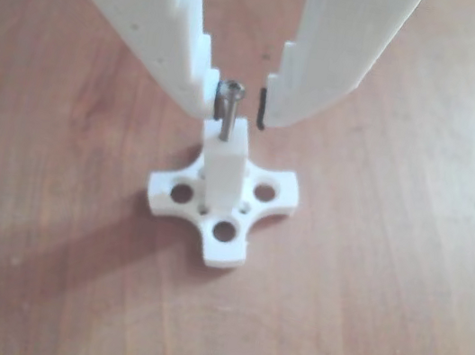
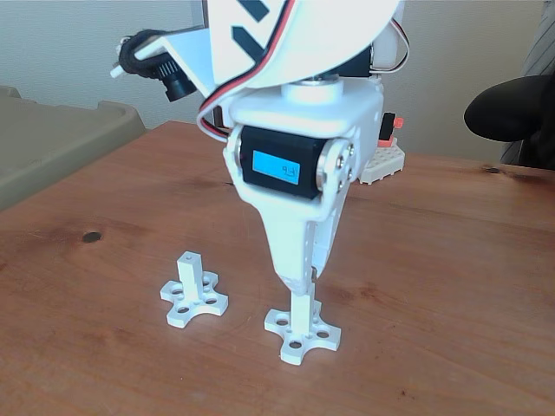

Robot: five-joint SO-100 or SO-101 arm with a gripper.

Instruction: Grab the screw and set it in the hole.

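Two white plastic jaws apart, thin silver screw upright in square post, wood-grain table.

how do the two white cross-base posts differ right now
In the fixed view, the right post stands directly under the pincer; the left post stands apart with nothing above it. In the other view, the right post has the screw standing upright in its top, head still above it; the left post's top holds no screw. Both are white, upright, on holed cross-shaped bases.

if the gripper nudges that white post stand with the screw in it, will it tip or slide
The white post stand probably slides rather than tips: its cross base is wide and flat. It looks like light plastic, so a small bump may shift it. The screw stands proud and could wobble.
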